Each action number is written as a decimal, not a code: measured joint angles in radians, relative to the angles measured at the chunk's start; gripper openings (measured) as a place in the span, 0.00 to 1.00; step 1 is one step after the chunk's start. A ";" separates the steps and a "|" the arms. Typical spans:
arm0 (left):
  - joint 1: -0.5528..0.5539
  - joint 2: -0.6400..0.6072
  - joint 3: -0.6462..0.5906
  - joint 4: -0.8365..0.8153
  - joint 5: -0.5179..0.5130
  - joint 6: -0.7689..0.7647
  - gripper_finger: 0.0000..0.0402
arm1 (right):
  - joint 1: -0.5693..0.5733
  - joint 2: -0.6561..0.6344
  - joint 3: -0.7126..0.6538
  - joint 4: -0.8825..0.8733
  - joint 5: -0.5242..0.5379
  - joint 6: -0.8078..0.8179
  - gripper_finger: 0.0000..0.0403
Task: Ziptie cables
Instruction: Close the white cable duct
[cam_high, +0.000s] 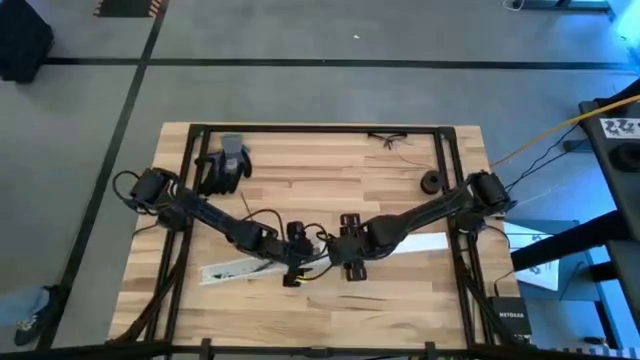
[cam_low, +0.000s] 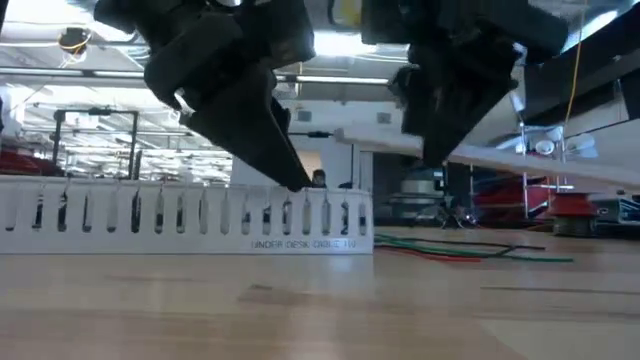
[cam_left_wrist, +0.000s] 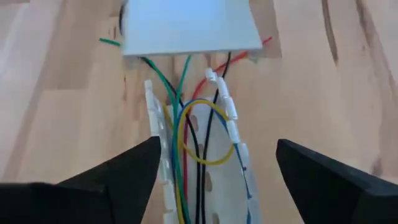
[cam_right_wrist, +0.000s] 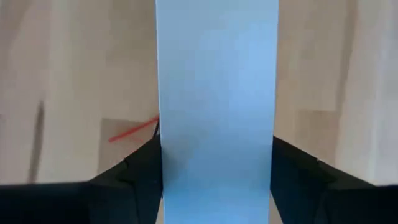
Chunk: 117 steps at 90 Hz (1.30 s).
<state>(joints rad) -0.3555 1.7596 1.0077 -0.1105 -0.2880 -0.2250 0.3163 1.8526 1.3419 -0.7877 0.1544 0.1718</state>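
From straight above you mostly just get both arms meeting mid-desk (cam_high: 400, 290), but the left wrist view shows the good stuff: the cables (cam_left_wrist: 186, 134), green, red, black, yellow and blue, run along inside the open white slotted channel (cam_left_wrist: 163, 149), with the left hand (cam_left_wrist: 214, 171) spread wide over them, gripping nothing. Right wrist view fills up with a flat white cover strip (cam_right_wrist: 216, 106), and the right hand (cam_right_wrist: 216, 180) is clamped on its two edges. Low view shows that strip tilted above the desk.
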 joint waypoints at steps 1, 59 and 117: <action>-0.001 -0.002 0.000 -0.001 0.001 -0.002 0.78 | -0.004 0.000 -0.002 -0.001 -0.007 -0.003 0.57; -0.122 0.007 -0.040 -0.049 -0.176 -0.195 0.78 | -0.173 0.091 -0.024 0.131 -0.340 -0.179 0.57; -0.023 0.101 -0.051 0.156 -0.222 -0.245 0.78 | -0.127 0.096 -0.022 0.111 -0.316 0.053 0.57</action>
<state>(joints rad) -0.3782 1.8610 0.9565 0.0453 -0.5101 -0.4705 0.1890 1.9484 1.3201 -0.6763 -0.1613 0.2247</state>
